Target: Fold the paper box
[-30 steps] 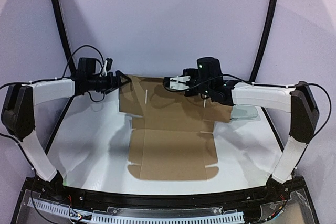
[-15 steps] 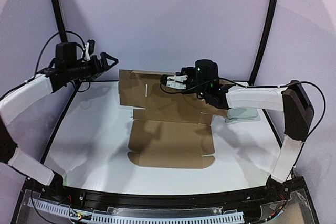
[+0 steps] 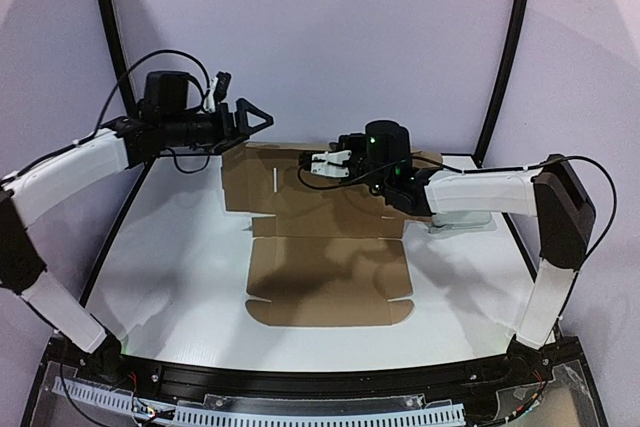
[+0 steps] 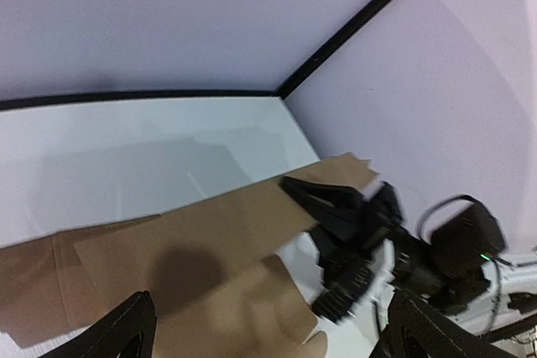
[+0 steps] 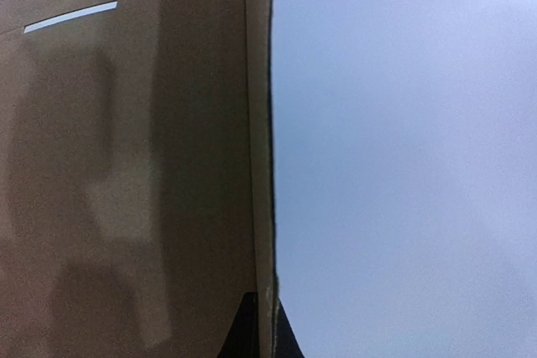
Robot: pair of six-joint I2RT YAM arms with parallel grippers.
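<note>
Relative to half a second earlier, the left gripper (image 3: pixel 255 122) has travelled rightward from over the table's left margin and now hangs above the far left corner of the paper box (image 3: pixel 330 277). The right gripper (image 3: pixel 320 164) has shifted slightly leftward.

Top view: the paper box, a brown die-cut sheet, occupies the middle of the white table (image 3: pixel 160 247). Its near panel lies flat toward 6 o'clock. Its rear panel, toward 12 o'clock, is lifted off the surface. From the sheet's centre the left gripper stands at about 11 o'clock, jaws spread wide and holding nothing. The right gripper is at 12 o'clock on the rear panel's upper edge. A pale oblong case (image 3: pixel 468 220) sits at 3 o'clock, partly hidden under the right forearm.

Left wrist view: the left gripper (image 4: pixel 273 312) shows both fingers far apart, with the paper box (image 4: pixel 193 241) below them. At 4 o'clock the right gripper (image 4: pixel 315 199) meets the cardboard's edge.

Right wrist view: the right gripper (image 5: pixel 262 333) is clamped on the panel's edge, one dark finger on each face. The paper box (image 5: pixel 126 165) fills the left half, with a narrow slit (image 5: pixel 71 16) at 11 o'clock.
</note>
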